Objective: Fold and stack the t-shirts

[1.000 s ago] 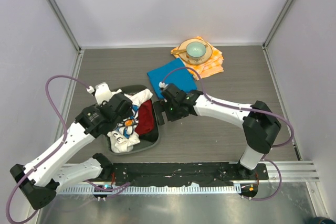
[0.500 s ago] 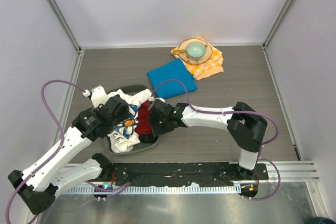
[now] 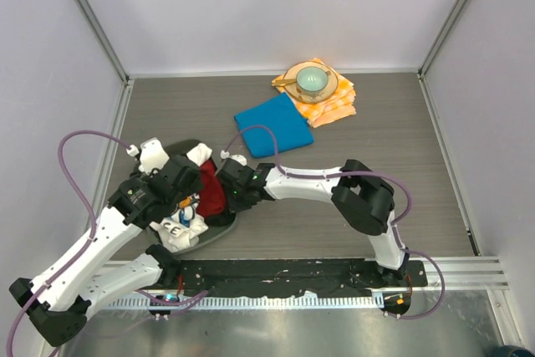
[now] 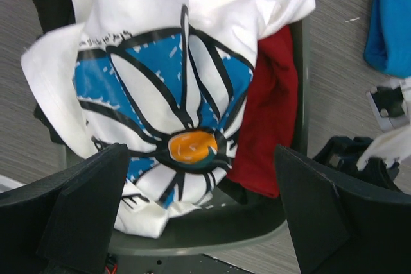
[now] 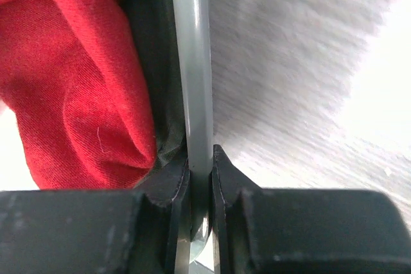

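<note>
A crumpled white t-shirt with a blue-petalled, orange-centred daisy print [image 4: 173, 88] lies in a dark grey tray [image 4: 212, 235] beside a red cloth [image 4: 270, 120]. My left gripper [image 4: 199, 153] hovers just above the daisy, open, with nothing between its fingers. My right gripper [image 5: 200, 171] is shut on the tray's thin grey rim [image 5: 192, 62], next to the red cloth [image 5: 70, 75]. From above, the right gripper [image 3: 231, 194] sits at the tray's right edge. The folded plain blue t-shirt [image 3: 273, 124] lies flat behind the tray, with no gripper on it.
An orange-and-white checked napkin [image 3: 338, 102] at the back holds a plate with a pale green cup [image 3: 312, 80]. Grey walls close in the left, right and back. A black rail [image 3: 292, 273] runs along the near edge by the arm bases.
My right gripper moved left from beside the blue t-shirt to the tray's right rim and closed on it. The tray has shifted left. The left arm drew slightly left over the tray.
</note>
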Controlling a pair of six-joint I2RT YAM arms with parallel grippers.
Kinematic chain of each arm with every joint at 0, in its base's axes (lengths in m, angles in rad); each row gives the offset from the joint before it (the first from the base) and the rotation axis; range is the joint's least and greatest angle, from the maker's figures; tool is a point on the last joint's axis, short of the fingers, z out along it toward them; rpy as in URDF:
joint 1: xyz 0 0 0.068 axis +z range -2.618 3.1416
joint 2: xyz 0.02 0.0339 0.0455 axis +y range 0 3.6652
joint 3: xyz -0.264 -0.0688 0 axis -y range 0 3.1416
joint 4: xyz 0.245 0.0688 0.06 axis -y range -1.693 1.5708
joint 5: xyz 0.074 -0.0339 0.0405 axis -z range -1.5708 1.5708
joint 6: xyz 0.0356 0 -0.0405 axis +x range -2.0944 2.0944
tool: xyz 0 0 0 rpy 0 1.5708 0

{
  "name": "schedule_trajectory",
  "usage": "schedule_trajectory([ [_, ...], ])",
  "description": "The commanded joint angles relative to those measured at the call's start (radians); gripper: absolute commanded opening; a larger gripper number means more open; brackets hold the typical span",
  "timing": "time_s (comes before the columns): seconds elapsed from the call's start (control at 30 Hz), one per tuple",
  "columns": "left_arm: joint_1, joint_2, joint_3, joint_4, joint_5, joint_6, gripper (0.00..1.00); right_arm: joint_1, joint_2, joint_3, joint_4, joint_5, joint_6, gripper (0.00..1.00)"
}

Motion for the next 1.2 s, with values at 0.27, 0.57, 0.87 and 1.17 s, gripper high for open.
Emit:
schedule_trajectory([
  [0.27,0.011,-0.026,0.053,-0.052,-0.067,0.020,1.00,-0.077,0.361,0.472,-0.005,0.195,0.132,0.01],
  [0.57,0.014,-0.032,0.050,-0.041,-0.061,0.028,1.00,-0.194,0.559,0.835,-0.042,0.168,0.138,0.01],
  [0.87,0.016,-0.024,0.021,-0.032,-0.053,0.023,1.00,-0.243,0.763,1.127,0.093,0.011,0.098,0.18],
  [1.17,0.017,0.003,0.026,-0.010,-0.045,0.034,1.00,-0.249,0.729,1.106,0.131,-0.015,0.064,0.68],
])
